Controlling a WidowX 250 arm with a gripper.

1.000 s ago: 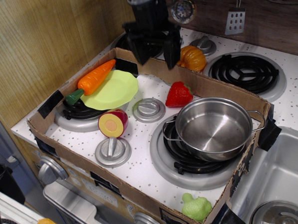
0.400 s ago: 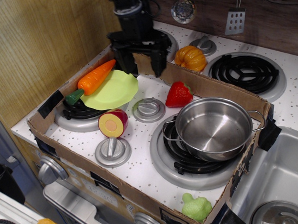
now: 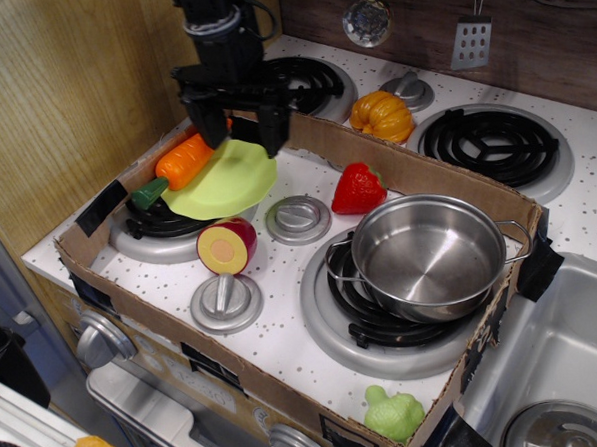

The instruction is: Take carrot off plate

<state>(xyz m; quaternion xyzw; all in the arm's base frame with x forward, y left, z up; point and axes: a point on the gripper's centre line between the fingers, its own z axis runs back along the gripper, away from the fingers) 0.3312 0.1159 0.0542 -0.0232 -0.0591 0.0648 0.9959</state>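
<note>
The orange carrot (image 3: 182,161) with its dark green stub lies tilted across the far-left rim of the lime-green plate (image 3: 226,180), which rests on the left front burner. My black gripper (image 3: 239,136) hangs open just above the carrot's tapered end and the plate's back edge. Its two fingers point down, one over the carrot, one over the plate's far right edge. The carrot's tip shows between the fingers.
A cardboard tray wall (image 3: 416,167) surrounds the stove top. A halved red fruit (image 3: 228,245), a strawberry (image 3: 358,188), a steel pot (image 3: 430,257), silver knobs (image 3: 298,218), an orange pumpkin (image 3: 383,116) and a green toy (image 3: 394,414) lie around.
My gripper has moved left and down from above the back cardboard wall to just over the carrot's tip. It stays open. The carrot and plate have not moved.
</note>
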